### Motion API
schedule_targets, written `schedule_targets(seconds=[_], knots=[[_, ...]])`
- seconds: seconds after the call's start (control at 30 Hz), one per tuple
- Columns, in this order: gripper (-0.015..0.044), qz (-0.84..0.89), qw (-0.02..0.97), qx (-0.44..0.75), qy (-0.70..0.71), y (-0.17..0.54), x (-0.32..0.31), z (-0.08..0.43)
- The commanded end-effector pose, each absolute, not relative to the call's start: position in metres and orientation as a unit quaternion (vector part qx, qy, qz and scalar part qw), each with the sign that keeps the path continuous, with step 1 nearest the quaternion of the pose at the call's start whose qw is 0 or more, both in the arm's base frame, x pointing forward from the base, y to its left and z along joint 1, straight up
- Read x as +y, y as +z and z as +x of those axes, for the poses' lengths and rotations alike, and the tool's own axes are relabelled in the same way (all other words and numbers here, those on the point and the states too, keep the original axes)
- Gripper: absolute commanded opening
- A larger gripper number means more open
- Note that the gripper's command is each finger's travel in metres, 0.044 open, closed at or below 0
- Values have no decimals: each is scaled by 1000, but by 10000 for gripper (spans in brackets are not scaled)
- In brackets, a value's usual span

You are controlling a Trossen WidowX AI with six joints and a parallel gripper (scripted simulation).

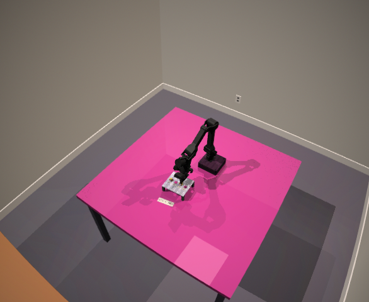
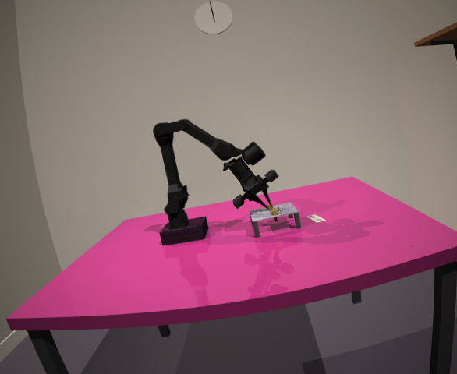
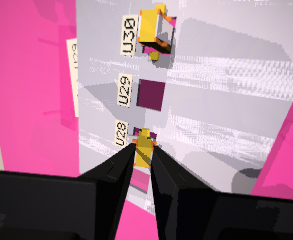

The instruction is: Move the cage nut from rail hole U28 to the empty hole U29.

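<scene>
My gripper (image 3: 144,154) (image 2: 272,208) is shut on the yellow cage nut at U28. That cage nut (image 3: 145,144) is between the fingertips at hole U28, with a strip of the dark hole showing at its upper edge in the wrist view. Whether it is raised from the plate, and its lower wings, I cannot tell. Hole U29 (image 3: 151,95) is an empty square just above it in the wrist view. The other cage nut (image 3: 155,29), yellow with orange edges, sits at U30. The grey rail plate (image 3: 211,110) (image 2: 259,215) (image 1: 171,187) stands on short dark legs.
A further opening (image 3: 140,181) in the plate lies below U28 in the wrist view, partly behind the fingers. A white label card (image 1: 165,201) (image 2: 316,218) lies on the pink table (image 1: 129,207) beside the plate. The arm's dark base (image 1: 211,163) (image 2: 183,231) stands on the plate's other side.
</scene>
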State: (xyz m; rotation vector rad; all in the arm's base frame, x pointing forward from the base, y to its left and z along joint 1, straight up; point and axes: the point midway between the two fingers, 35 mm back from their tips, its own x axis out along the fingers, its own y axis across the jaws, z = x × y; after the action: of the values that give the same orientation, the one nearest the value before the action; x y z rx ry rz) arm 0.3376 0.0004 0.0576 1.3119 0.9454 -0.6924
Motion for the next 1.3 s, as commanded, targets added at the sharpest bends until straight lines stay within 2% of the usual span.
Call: schedule_targets(seconds=[0.0,1.27], knots=[[38,573,638,414,-304,59,0,339],[38,567,634,423,-314,60,0,343]])
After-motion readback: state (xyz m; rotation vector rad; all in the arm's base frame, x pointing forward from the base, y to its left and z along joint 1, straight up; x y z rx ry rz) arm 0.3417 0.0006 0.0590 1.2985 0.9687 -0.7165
